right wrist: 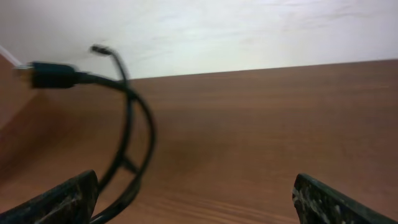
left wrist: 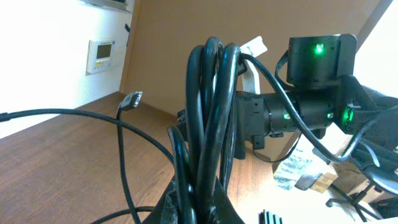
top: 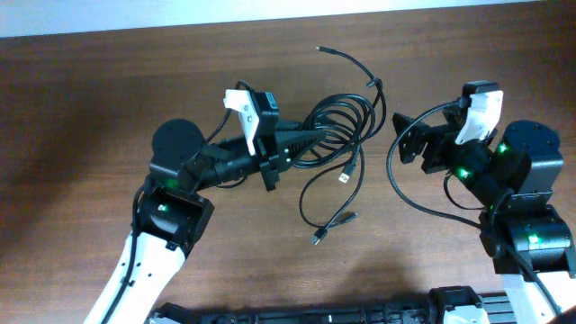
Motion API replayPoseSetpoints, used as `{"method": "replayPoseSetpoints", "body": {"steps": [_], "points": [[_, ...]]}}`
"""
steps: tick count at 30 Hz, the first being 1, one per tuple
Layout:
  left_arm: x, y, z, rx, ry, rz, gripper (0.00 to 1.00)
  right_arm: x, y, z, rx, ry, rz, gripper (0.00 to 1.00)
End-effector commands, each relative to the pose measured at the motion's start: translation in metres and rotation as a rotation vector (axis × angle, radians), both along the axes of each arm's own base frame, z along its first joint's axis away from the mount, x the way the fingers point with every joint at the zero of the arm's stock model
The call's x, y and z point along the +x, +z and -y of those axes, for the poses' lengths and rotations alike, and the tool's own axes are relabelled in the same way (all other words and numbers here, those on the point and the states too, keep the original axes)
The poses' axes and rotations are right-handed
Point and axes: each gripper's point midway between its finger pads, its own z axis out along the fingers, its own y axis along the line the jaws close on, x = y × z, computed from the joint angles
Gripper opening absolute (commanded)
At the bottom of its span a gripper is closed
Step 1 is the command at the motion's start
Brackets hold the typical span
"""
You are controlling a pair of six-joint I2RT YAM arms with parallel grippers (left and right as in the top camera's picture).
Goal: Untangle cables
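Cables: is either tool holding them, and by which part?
Left tool is shut on the cables at their coiled loops; right tool open, holding nothing.

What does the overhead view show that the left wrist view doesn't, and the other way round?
Only overhead: the left arm, and the whole spread of the cables, with loose ends trailing over the table. Only left wrist: a wall panel, and a close look at the coil rising from the left gripper, which is shut on it. Both: the cables, the table and the right arm.
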Motion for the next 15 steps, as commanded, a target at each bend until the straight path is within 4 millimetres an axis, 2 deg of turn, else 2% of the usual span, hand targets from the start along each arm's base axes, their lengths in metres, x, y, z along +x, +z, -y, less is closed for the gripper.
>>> {"method": "replayPoseSetpoints", "body": {"steps": [1,3,7,11,15], "points": [[-0.001,0.004,-0.004,0.028,0.017,0.101,0.00,-0.015,0.022,-0.025,0.004,0.177,0.086,0.99],[-0.001,-0.003,-0.004,0.063,0.016,0.131,0.00,-0.027,0.035,-0.037,0.028,0.252,0.135,0.99],[-0.001,-0.013,-0.004,0.107,0.013,0.159,0.00,-0.046,0.057,-0.048,0.041,0.327,0.221,0.98],[-0.001,-0.017,-0.005,0.129,0.015,0.191,0.00,-0.058,0.067,-0.050,0.038,0.344,0.265,0.99],[-0.005,-0.018,-0.003,0.150,-0.013,0.269,0.00,-0.070,0.078,-0.063,0.044,0.448,0.319,0.99]]}}
